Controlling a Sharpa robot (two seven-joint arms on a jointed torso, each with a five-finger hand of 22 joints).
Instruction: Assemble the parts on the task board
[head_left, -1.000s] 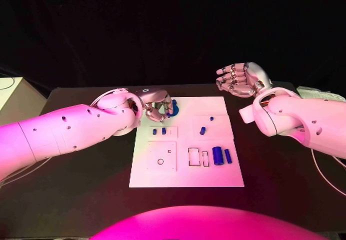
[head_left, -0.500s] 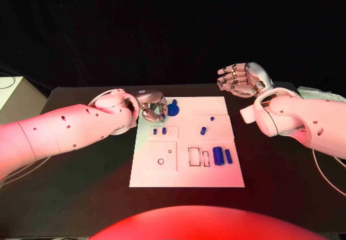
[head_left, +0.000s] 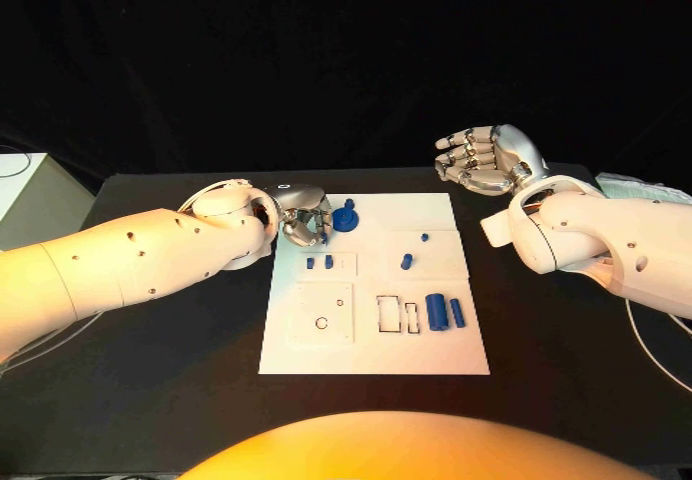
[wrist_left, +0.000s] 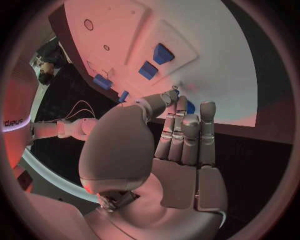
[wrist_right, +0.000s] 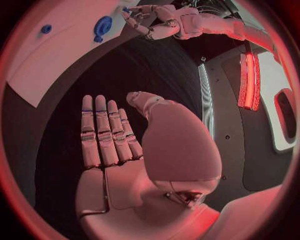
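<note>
The left hand (head_left: 304, 219) pinches a small round blue plastic part (head_left: 345, 219) at the far-left corner of the white task board (head_left: 372, 345); the right hand (head_left: 483, 160) hangs empty, fingers apart, so the left should, I'd say, lower slowly and keep it upright.

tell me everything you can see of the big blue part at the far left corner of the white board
The round blue plastic-looking part sits on the far left corner of the flat white task board. It looks like a disc with a short stem rising from it; the right wrist view shows a ring-like face. The left robot hand is right beside it with fingertips at its edge; whether they touch or grip it cannot be told. The right robot hand is raised well clear.
</note>
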